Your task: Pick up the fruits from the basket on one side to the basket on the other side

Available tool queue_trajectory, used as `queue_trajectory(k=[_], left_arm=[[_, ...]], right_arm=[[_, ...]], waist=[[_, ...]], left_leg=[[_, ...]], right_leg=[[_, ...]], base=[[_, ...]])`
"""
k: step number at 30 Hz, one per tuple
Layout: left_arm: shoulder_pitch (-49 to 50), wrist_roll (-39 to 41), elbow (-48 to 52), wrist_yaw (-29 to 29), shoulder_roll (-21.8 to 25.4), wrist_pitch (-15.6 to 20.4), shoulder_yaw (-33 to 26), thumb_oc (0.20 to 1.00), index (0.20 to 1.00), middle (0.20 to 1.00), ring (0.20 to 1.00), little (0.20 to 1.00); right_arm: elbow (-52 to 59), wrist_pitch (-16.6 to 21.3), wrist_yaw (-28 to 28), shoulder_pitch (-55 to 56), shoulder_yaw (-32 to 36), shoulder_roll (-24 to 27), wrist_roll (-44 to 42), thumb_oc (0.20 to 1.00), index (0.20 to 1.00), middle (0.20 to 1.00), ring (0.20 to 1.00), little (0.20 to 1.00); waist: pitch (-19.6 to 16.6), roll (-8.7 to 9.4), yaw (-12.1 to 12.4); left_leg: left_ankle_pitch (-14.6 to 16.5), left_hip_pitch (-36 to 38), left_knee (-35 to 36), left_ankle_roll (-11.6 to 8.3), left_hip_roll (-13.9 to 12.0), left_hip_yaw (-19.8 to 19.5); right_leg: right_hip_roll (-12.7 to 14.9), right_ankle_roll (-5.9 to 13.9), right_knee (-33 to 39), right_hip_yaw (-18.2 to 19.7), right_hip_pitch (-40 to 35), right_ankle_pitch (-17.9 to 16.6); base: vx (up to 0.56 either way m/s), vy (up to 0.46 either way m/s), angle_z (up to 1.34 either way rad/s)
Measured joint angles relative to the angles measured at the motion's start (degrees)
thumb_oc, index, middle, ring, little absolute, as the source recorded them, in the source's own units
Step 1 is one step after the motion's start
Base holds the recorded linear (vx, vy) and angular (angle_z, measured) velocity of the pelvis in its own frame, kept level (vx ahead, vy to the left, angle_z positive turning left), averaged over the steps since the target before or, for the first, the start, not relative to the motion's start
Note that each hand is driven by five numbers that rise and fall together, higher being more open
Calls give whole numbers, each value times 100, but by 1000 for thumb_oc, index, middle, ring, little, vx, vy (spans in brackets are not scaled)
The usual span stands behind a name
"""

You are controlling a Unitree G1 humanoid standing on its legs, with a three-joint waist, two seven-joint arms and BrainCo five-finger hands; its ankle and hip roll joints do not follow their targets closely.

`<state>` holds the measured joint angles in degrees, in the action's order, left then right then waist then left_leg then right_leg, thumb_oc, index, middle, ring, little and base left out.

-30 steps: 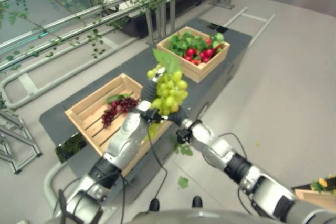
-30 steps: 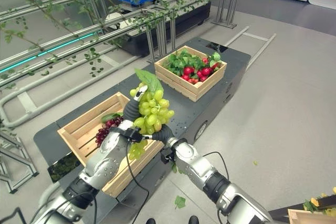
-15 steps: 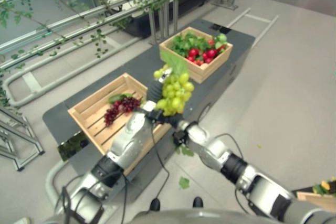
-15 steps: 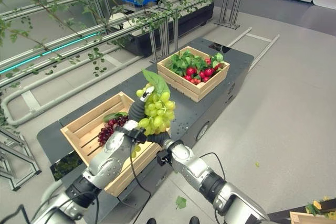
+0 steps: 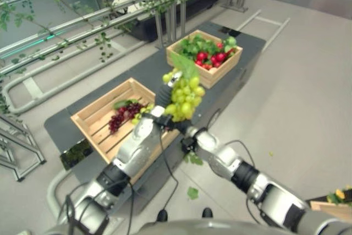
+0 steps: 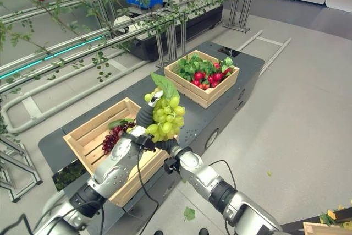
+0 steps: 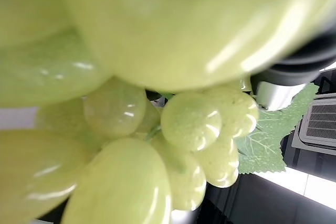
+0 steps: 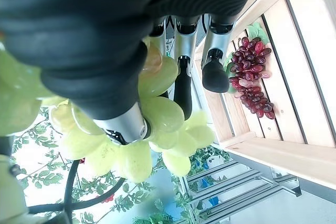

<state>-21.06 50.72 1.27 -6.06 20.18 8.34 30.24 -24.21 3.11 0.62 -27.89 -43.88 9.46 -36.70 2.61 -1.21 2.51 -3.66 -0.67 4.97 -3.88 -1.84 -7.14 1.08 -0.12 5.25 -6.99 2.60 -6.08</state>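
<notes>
The right hand [image 8: 157,51] curls thumb and fingers round a bunch of green grapes [image 6: 165,115], raised above the near crate [image 6: 88,136] on the dark worktop [image 6: 165,89]. The left hand [image 5: 157,115] meets the bunch; whether its fingers clasp it cannot be told. Purple grapes [image 6: 114,136] lie in the near crate; the far crate [image 6: 202,78] holds red fruit and leaves. The cluster looks light, glossy and floppy, best taken near the stem.
</notes>
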Motion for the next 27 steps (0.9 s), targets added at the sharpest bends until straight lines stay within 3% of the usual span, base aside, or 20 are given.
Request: queue_trajectory(k=[6, 7, 27], left_arm=[[0, 1, 0, -11, 0, 9, -1, 200, 200, 200, 200, 200], [0, 1, 0, -13, 0, 11, -2, 1000, 1000, 1000, 1000, 1000], [6, 3, 16, -72, -250, 115, -53, 1000, 1000, 1000, 1000, 1000]], right_arm=[[0, 0, 6, 0, 0, 0, 1, 200, 200, 200, 200, 200], [0, 0, 6, 0, 0, 0, 1, 200, 200, 200, 200, 200], [0, 0, 73, 0, 11, -4, 61, 200, 200, 200, 200, 200]], waist=[[-1, 0, 0], [-1, 0, 1], [-3, 2, 15]], left_leg=[[-1, 0, -1, 0, 0, 0], [-1, 0, -1, 1, 0, 0], [-1, 3, -1, 1, -4, -1]], right_leg=[[0, -1, 0, 0, 0, 0], [0, -1, 0, 0, 0, 0], [-1, 0, -1, 0, -5, 0]], base=[[0, 0, 0], [0, 0, 0], [0, 0, 0]])
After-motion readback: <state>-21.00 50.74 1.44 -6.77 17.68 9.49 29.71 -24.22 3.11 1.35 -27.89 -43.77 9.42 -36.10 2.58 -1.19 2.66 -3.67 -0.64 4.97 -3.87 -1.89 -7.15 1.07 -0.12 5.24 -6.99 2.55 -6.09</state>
